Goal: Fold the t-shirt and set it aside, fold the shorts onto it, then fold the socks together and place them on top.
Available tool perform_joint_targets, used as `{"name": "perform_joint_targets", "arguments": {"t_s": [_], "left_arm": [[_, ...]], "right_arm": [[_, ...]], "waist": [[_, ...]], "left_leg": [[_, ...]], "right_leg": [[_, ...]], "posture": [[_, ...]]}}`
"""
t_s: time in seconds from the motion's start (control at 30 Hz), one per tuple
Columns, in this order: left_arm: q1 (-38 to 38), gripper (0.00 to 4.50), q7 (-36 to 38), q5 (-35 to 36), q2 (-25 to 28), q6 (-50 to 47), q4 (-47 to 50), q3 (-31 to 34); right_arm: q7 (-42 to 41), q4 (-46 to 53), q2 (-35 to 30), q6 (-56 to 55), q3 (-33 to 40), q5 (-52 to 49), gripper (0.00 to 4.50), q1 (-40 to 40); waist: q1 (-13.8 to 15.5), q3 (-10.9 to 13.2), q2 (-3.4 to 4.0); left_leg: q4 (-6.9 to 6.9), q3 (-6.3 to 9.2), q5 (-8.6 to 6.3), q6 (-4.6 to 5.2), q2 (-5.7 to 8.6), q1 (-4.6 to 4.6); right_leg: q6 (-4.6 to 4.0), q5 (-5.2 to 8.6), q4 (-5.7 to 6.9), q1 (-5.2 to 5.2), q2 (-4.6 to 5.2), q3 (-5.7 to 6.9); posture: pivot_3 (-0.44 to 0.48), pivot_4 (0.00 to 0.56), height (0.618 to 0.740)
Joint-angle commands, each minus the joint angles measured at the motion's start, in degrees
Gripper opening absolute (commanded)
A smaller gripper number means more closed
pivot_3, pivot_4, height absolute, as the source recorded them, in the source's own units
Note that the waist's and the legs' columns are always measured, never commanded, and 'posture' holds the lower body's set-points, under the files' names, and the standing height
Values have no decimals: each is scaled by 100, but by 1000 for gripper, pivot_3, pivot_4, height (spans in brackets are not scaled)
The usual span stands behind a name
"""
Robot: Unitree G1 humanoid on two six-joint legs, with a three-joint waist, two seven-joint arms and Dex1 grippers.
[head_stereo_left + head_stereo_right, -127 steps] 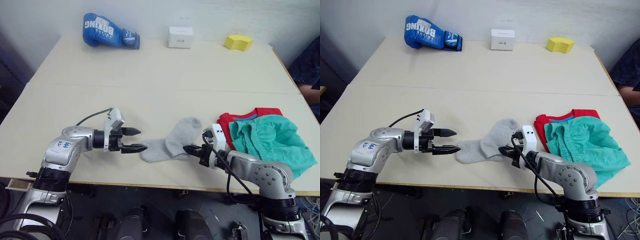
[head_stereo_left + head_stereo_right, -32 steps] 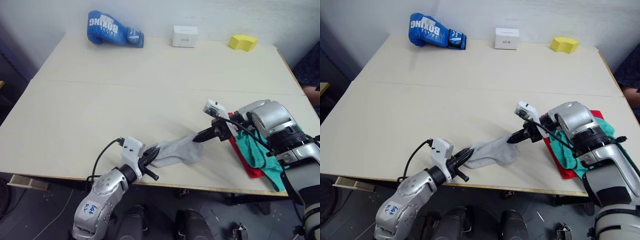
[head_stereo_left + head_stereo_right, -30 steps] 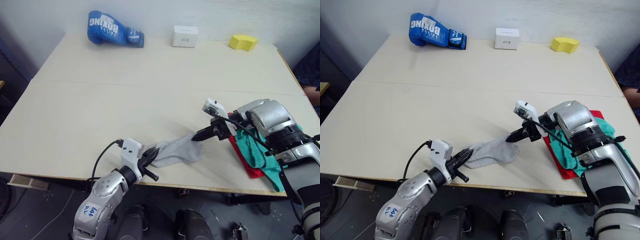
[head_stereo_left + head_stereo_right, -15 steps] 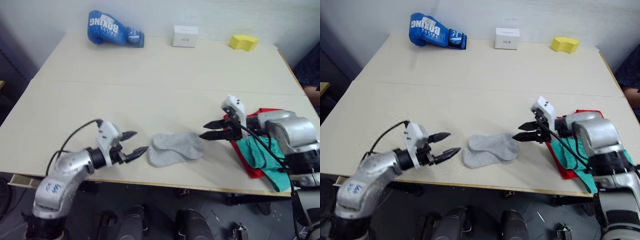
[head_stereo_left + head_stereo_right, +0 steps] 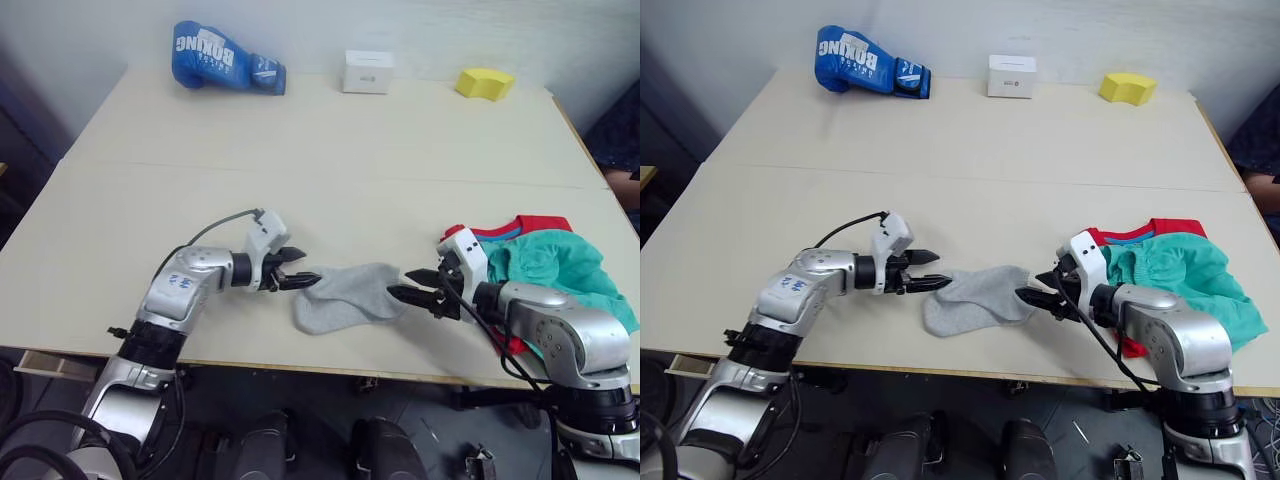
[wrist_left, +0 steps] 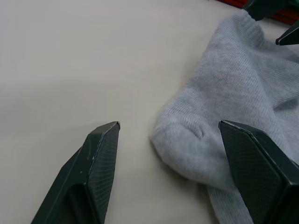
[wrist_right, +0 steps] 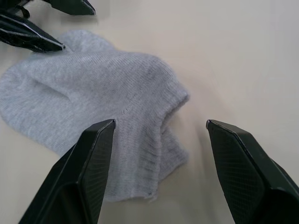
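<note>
Grey socks [image 5: 345, 296] now flanked closer by both open claws

Since 4.2 s ago the socks [image 5: 347, 297] have gone from spread in a V to doubled over in one stacked bundle. Half a second ago both grippers stood back from it with fingers apart; now the left gripper [image 5: 297, 270] has closed in to the bundle's 9 o'clock end and the right gripper [image 5: 408, 286] to its 3 o'clock end, each open
</note>
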State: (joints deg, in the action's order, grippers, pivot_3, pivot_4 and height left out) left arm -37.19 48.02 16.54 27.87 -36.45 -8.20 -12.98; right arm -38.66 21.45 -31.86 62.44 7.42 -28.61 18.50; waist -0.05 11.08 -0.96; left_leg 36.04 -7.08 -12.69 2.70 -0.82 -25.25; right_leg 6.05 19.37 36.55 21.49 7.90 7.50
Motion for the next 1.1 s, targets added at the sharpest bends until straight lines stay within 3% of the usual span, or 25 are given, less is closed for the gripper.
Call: {"name": "perform_joint_targets", "arguments": {"t_s": [0.03,0.1,0.2,0.37,0.43,0.47,0.73,0.9,1.1], "left_arm": [[-141,3131,132,-192,6,19,-82,-138],[-171,2632,220,-218,-4,-51,-125,-188],[-187,1678,282,-237,-51,-102,-156,-206],[-179,27,216,-307,-143,-114,-152,-153],[-149,0,171,-311,-175,-97,-136,-91],[-120,0,153,-309,-188,-40,-114,-51],[107,0,374,184,-74,318,525,687],[741,0,532,806,357,-401,1937,998],[1668,0,-118,961,450,-907,3016,1228]], "right_arm": [[151,265,87,-93,101,-173,3203,-100],[182,219,145,-106,51,-226,3203,-102],[198,115,223,-149,-9,-296,2604,-87],[232,-171,310,-506,-175,-195,813,6],[221,-227,316,-620,-206,-200,94,27],[194,-231,308,-667,-217,-217,15,25],[-299,-121,-140,-818,-102,-506,15,154],[-737,-376,-565,-556,80,-973,15,579],[-1045,-1045,-972,-100,-176,-1084,15,1076]], "waist": [[-7,0,0],[-7,0,0],[-2,0,0],[-3,0,0],[-1,0,0],[2,0,0],[-4,0,0],[-28,0,0],[-1,0,0]], "left_leg": [[-1,0,1,-2,-3,1],[-2,0,2,-4,-7,4],[0,0,2,-4,-8,4],[2,1,2,-3,-7,4],[3,1,2,-3,-7,4],[3,1,2,-3,-6,4],[3,1,2,-2,-6,3],[-1,0,1,-4,-12,8],[4,3,1,-3,-10,9]], "right_leg": [[0,0,0,0,-3,-1],[0,0,0,0,-10,-5],[0,0,2,0,-10,-12],[0,0,3,-1,-9,-25],[0,0,4,-1,-9,-28],[0,0,4,-1,-9,-28],[0,0,3,0,-9,-41],[-1,0,3,-1,-4,-50],[-1,0,1,-7,23,-47]], "posture": [[0,150,740],[0,150,740],[0,150,740],[0,150,740],[0,150,740],[0,150,740],[0,150,740],[0,150,740],[0,150,740]]}}
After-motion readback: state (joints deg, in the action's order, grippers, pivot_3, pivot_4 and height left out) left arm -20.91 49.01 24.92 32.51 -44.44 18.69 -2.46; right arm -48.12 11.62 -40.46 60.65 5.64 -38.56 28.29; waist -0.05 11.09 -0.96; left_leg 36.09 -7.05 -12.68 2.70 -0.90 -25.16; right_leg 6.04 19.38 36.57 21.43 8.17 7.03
